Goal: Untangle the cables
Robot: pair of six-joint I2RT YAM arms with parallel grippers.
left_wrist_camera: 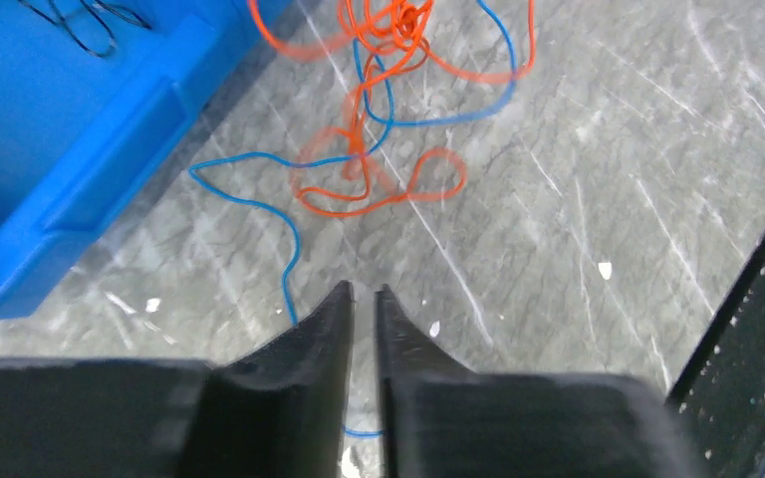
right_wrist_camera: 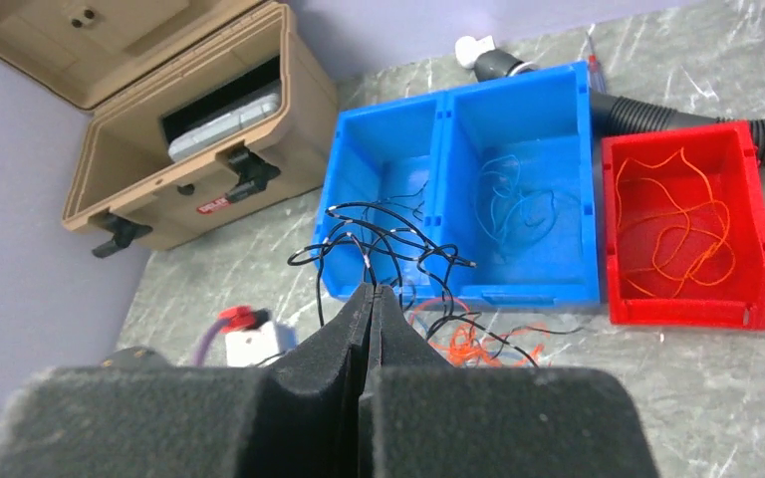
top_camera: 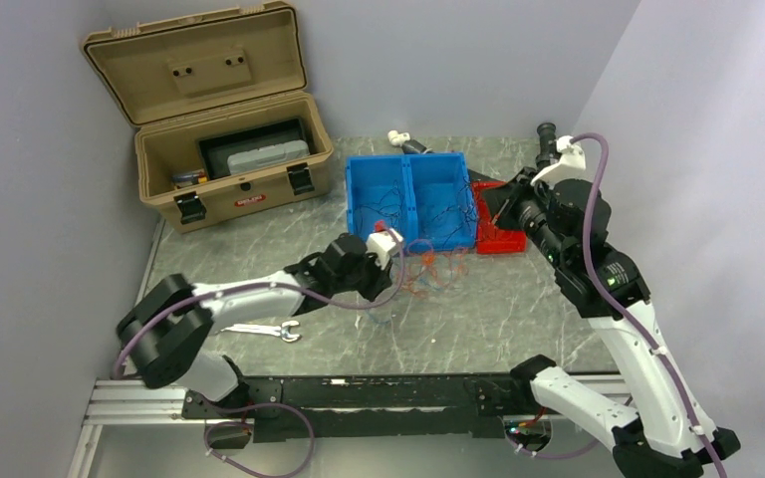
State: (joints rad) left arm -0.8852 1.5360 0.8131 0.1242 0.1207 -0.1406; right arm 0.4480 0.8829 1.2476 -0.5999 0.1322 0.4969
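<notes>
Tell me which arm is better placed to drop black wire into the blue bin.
Right. The right claw is shut on black wires, held up near the blue bin. The left claw sits low over the table by the orange-and-blue tangle.

Blue bin [top_camera: 410, 194] crowds the cables' [top_camera: 428, 271] far side; table [top_camera: 518, 309] beside them lies open.

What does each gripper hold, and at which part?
Right gripper: thin black wires, pinched at a loop. Left gripper: nothing.
</notes>
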